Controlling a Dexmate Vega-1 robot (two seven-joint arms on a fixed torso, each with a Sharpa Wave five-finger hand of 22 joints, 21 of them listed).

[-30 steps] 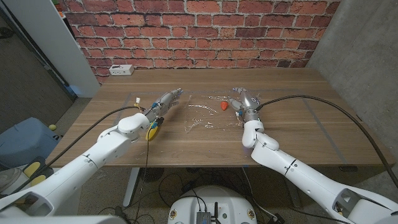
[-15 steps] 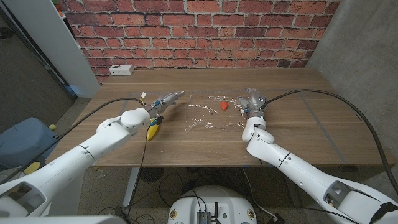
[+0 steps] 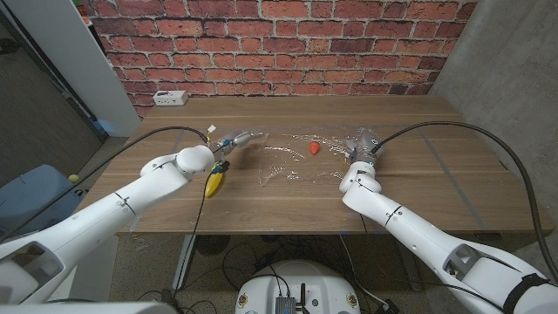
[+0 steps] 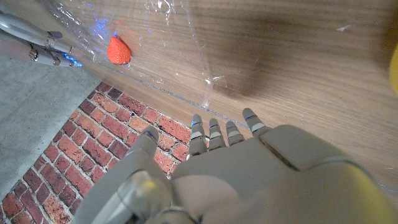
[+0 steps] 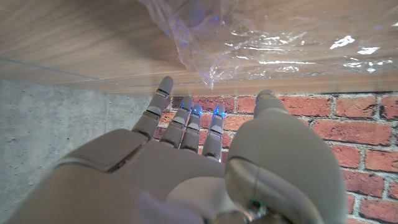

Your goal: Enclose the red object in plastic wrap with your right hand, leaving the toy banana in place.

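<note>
Right now the wooden table (image 3: 418,174) carries everything, with a brick wall (image 3: 279,44) running behind its far edge and a white power strip (image 3: 170,98) near the far left corner. Across the middle lies the sheet of plastic wrap (image 3: 288,161), crinkled and catching the light, spread flat between the two sets of fingertips.

The left hand (image 3: 228,145) hovers over the table, fingers stretched out and close together, pointing toward the wrap's far-left corner; from the left wrist view those fingers (image 4: 217,134) are straight, side by side, holding nothing, and the wrap's edge lies just beyond their tips.

The right hand (image 3: 359,144) is up at the wrap's right edge. In the right wrist view its fingers (image 5: 186,121) reach out nearly straight and slightly fanned, the thumb apart from them, and a bunched corner of the film hangs just past the tips. Whether any fingertip actually touches the film, I cannot tell.

The toy banana (image 3: 214,180) lies on bare wood just behind the left hand's fingers, beside the wrist, clear of the wrap.

And the red toy strawberry (image 3: 314,149) sits on the plastic wrap, between the two hands, nearer the right fingertips, apart from them and uncovered.
</note>
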